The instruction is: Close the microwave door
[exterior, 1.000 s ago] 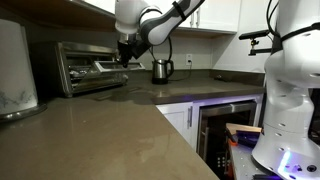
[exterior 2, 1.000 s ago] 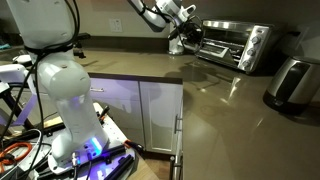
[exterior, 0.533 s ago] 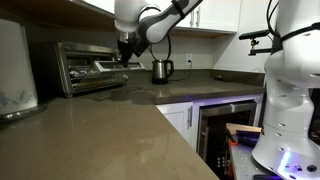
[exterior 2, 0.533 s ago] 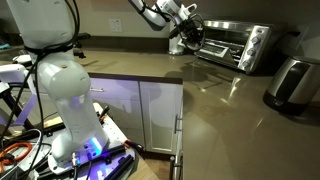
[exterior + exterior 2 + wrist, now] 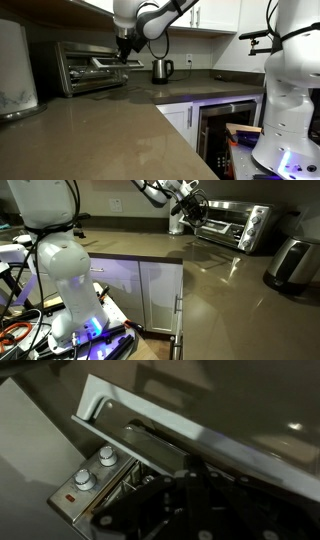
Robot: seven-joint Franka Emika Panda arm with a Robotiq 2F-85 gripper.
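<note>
The microwave (image 5: pixel 80 70) (image 5: pixel 240 225) is a small silver box at the back of the counter in both exterior views. Its knobs (image 5: pixel 95 468) show in the wrist view. The microwave door (image 5: pixel 108 66) (image 5: pixel 206 226) (image 5: pixel 210 420) is tilted partway up from its bottom hinge. Its long bar handle (image 5: pixel 130 432) runs along the free edge. My gripper (image 5: pixel 124 54) (image 5: pixel 188 214) (image 5: pixel 172 478) is shut with nothing held. It sits against the door's free edge by the handle, near the middle of the door's width.
A steel kettle (image 5: pixel 162 70) stands just beyond the microwave on the brown counter (image 5: pixel 130 120). A large white object (image 5: pixel 14 65) stands on the microwave's other side. A white robot body (image 5: pixel 290 90) (image 5: pixel 55 260) and a black glass-front unit (image 5: pixel 225 125) stand off the counter's edge.
My gripper has risen slightly at the door's edge, and the door has tilted a little further up. Nothing else moved.
</note>
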